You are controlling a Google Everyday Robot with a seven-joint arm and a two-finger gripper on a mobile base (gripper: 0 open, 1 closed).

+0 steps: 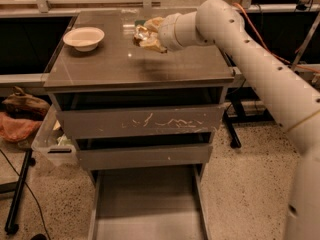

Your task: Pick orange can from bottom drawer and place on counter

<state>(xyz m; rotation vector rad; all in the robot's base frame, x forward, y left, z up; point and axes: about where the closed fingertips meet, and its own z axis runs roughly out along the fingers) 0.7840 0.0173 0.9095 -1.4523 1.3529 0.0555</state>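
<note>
My gripper (146,34) is over the back middle of the counter (115,69), at the end of the white arm that reaches in from the right. Its pale fingers are closed around a small shiny brownish object, the orange can (140,32), held a little above the counter top, with a shadow beneath it. A bit of green and yellow shows just behind the gripper. The bottom drawer (147,209) is pulled out at the foot of the cabinet, and its flat grey floor is bare.
A white bowl (84,37) sits on the counter's back left. The scratched upper drawer (140,121) and the middle drawer (145,156) are closed. A clear plastic bin (50,144) and a brown bag (22,106) lie left of the cabinet, near a black stand leg (17,204).
</note>
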